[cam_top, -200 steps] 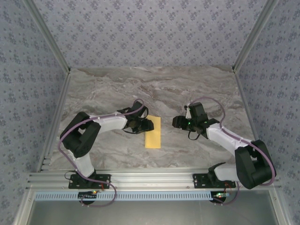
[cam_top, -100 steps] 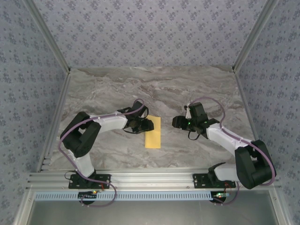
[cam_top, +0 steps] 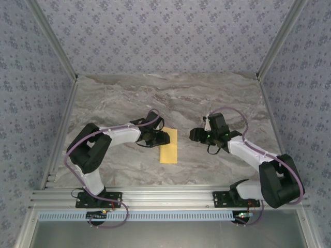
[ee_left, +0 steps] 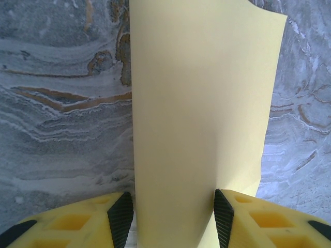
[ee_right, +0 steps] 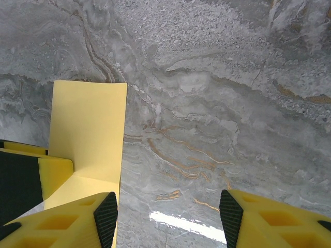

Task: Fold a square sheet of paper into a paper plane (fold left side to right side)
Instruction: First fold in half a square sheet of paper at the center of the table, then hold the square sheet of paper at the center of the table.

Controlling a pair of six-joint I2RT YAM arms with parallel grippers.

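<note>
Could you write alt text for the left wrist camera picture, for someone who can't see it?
A folded strip of yellow paper lies on a grey marble table, running up from between two yellow, black-padded fingers.

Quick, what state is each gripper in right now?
Left gripper: open, straddling the sheet of paper.
Right gripper: open, holding nothing.

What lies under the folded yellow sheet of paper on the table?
The marble table shows around the sheet of paper, which lies on it. The spot directly beneath is covered, so it cannot be seen.
</note>
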